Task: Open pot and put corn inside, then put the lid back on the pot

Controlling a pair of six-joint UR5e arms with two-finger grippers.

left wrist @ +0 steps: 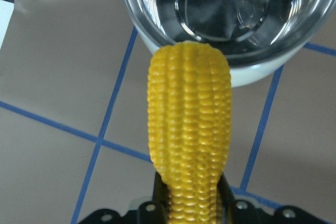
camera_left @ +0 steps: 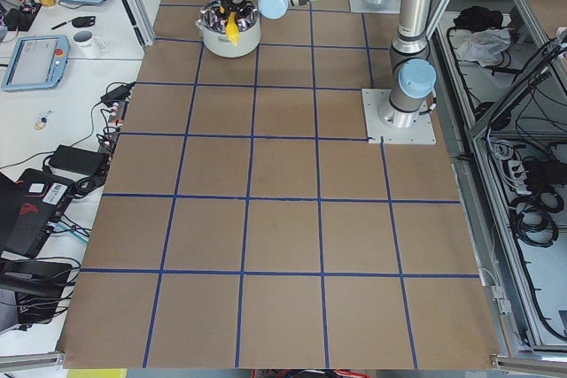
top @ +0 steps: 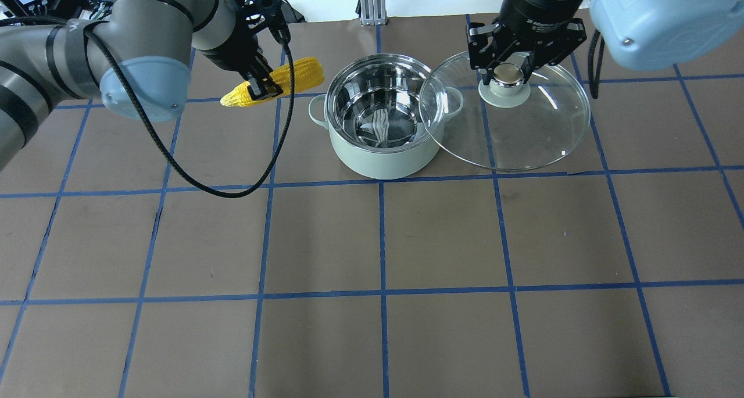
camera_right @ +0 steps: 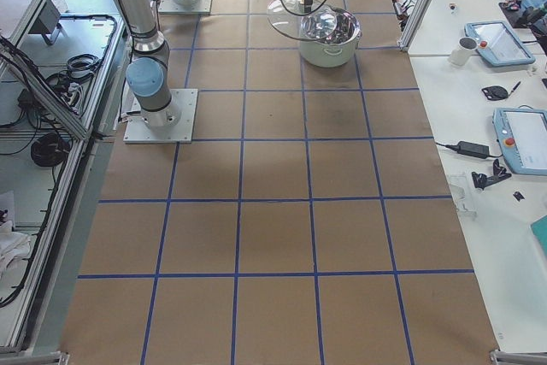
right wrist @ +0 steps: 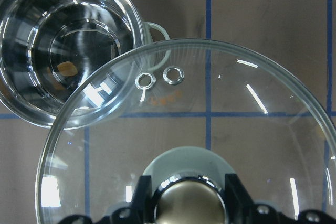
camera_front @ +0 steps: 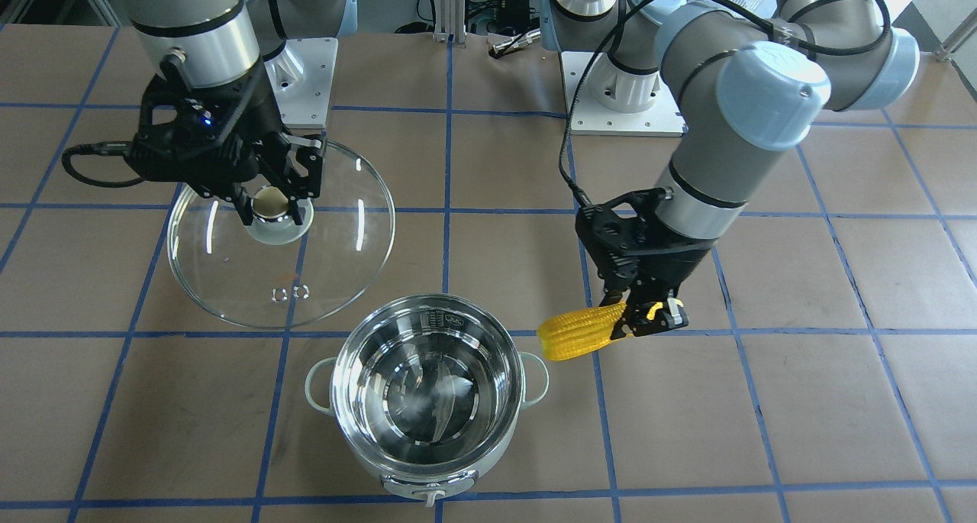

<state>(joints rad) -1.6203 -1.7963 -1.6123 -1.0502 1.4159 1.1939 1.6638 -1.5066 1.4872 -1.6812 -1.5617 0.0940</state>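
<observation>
Overhead exterior view: the corn [top: 302, 72] is seen held aloft just left of the pot [top: 378, 160]. It is pinched toward its tapered end by the left hand [top: 263, 88], which is closed on it, and its blunt end is aimed at the open pot. The lid [top: 523, 136] is held to the right of the pot, its edge overlapping the pot's right side in this view. The right hand [top: 507, 75] is clamped on the central knob [right wrist: 186, 203]. The corn is judged light, stiff and ridged enough to be held surely, though so off-centre a hold could let it swivel. The glass lid is judged heavier, slick and breakable, and the knob is taken as its only sound hold.
</observation>
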